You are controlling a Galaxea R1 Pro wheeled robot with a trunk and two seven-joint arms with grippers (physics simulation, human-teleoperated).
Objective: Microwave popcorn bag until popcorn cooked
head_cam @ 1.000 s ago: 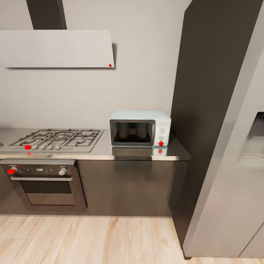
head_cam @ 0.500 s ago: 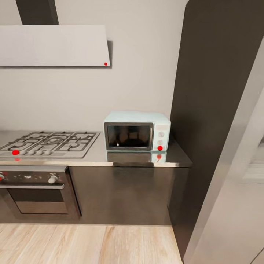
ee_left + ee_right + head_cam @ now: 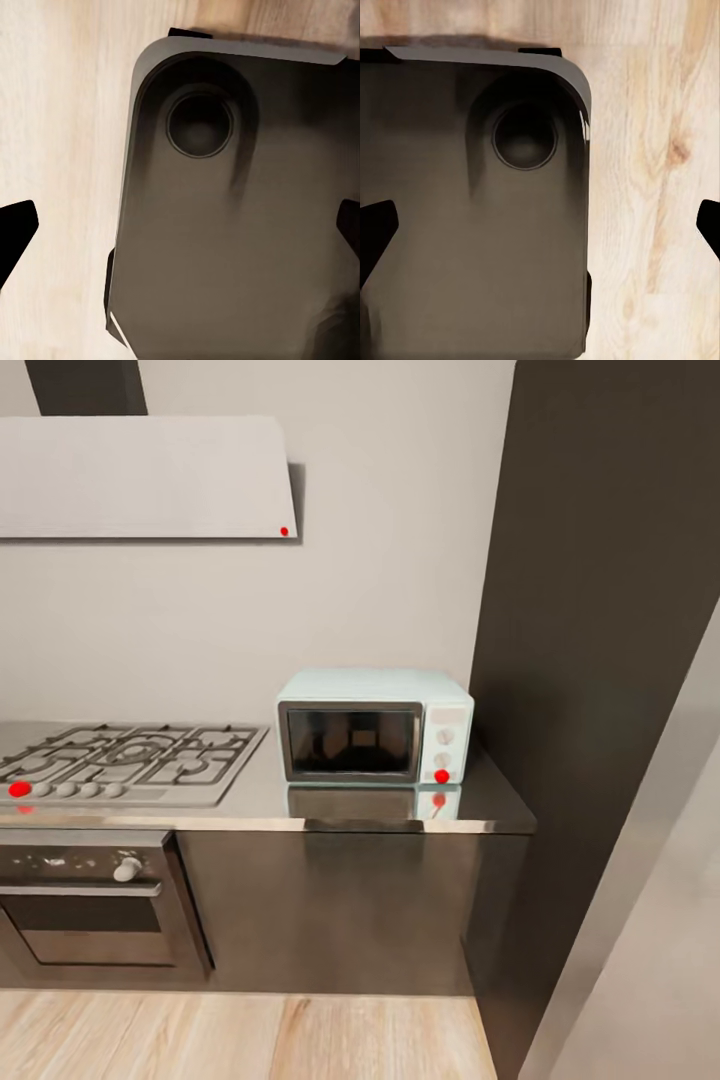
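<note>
— Inspector: Item one?
— Clerk: A small pale mint-blue microwave [image 3: 374, 727] with black glass door is seen upright, door closed, at the wall.
— Inspector: Support?
— Clerk: It is stood on the glossy grey steel-look countertop [image 3: 490, 810], near its right end.

At frame centre the small mint-blue microwave with black glass door [image 3: 375, 726] stands near the tall dark cabinet [image 3: 600, 610] at right; bare glossy steel countertop [image 3: 262, 792] separates it from the grey gas hob [image 3: 125, 760], lower left.
</note>
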